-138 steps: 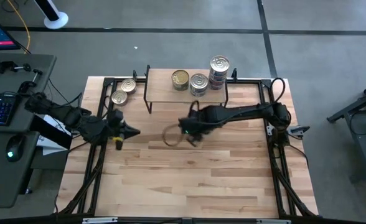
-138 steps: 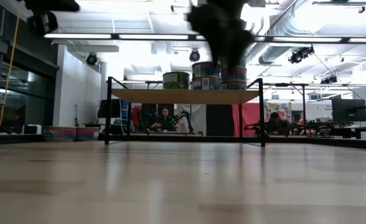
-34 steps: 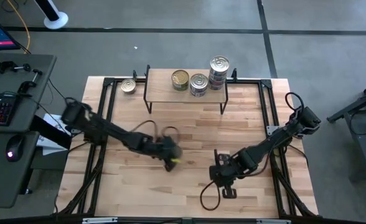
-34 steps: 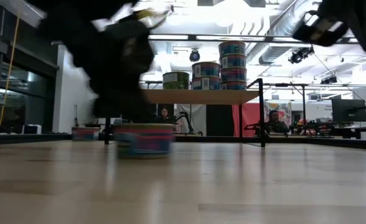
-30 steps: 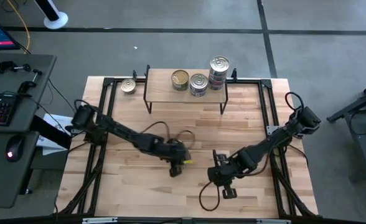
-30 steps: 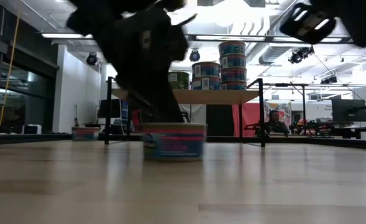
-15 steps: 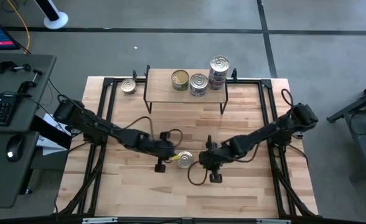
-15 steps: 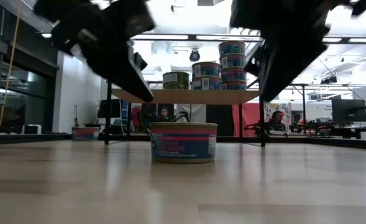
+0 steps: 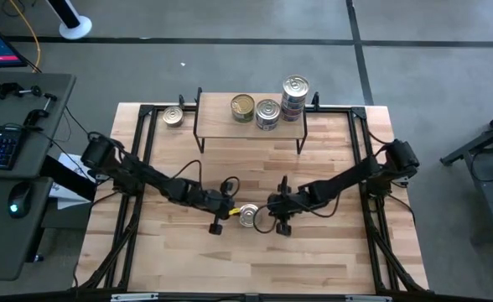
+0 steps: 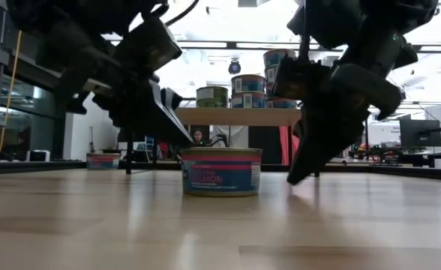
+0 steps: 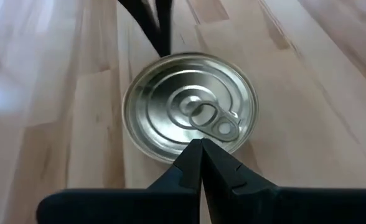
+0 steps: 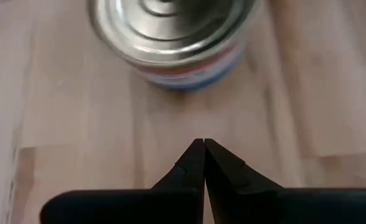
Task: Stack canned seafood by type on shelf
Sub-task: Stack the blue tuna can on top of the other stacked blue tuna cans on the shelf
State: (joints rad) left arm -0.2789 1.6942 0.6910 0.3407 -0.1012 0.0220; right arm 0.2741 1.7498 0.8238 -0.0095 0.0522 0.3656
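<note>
One tin of canned seafood [image 9: 248,216], silver pull-tab lid up, stands flat on the plank table's middle; its pink and blue label shows in the low view [image 10: 220,171]. My left gripper [image 9: 231,211] is shut at the tin's left rim [image 11: 200,146]. My right gripper [image 9: 265,220] is shut and low over the table just right of the tin [image 12: 203,144], with a strip of bare wood between. The shelf [image 9: 230,127] at the far edge carries a gold-lidded tin [image 9: 243,106], a silver one [image 9: 267,113] and a stack [image 9: 295,92]. My left gripper's shut fingertips [image 11: 192,155] stand over the tin's rim on the side toward the table's left [image 11: 170,152], slanting down from the left. Whether they touch the rim, I cannot tell. The tin rests flat on the table.
Another tin [image 9: 173,116] sits on the table left of the shelf. Black frame rails [image 9: 137,168] run along the table's left and right sides. Loose cables [image 9: 198,172] hang from both arms. Bare planks lie toward the near edge [image 9: 246,260].
My left gripper has moved in from the left toward the table's middle, and the tin has come there from left of the shelf and now stands free. My right gripper has come toward the table's near edge and lower.
</note>
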